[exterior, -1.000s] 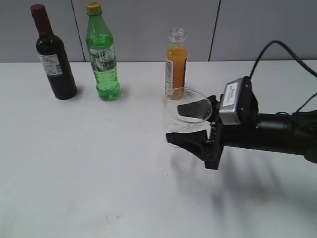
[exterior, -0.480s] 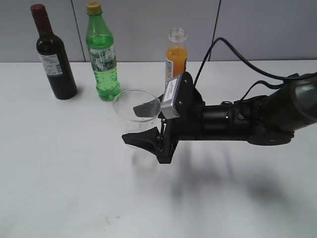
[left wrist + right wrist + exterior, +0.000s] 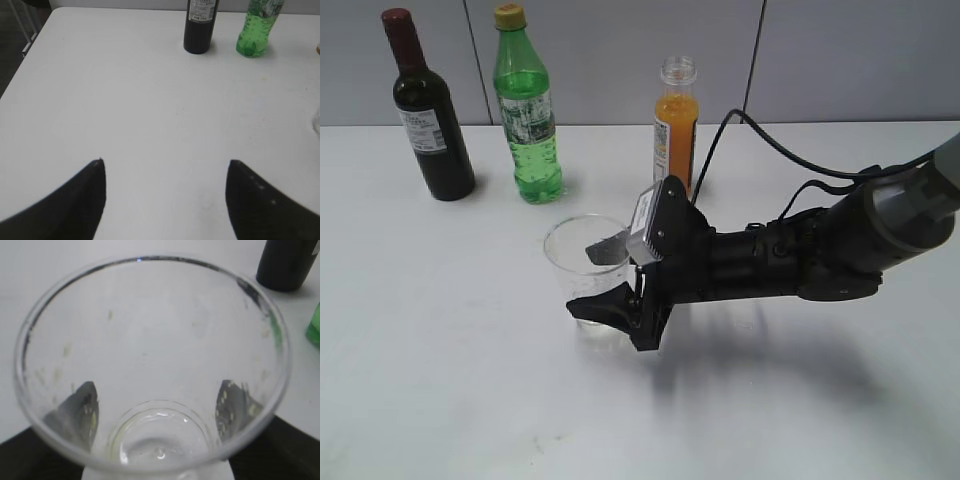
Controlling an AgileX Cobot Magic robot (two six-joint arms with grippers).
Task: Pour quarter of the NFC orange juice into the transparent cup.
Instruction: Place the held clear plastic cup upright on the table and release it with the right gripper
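Fingers of the right gripper point(image 3: 605, 280) are clamping the cup point(image 3: 586, 262) from both sides, holding it upright near the table's point(image 3: 440, 380) middle. The left gripper point(image 3: 165, 195) is hovering with its fingers spread wide and gripping nothing. Farther back, just right of the cup, the orange juice bottle point(image 3: 675, 125) is standing uncapped. At the far left, a green bottle point(image 3: 526, 110) and a wine bottle point(image 3: 428, 110) are standing.

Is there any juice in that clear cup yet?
No: seen from above in the right wrist view, the transparent cup is empty, with a clear bare bottom.
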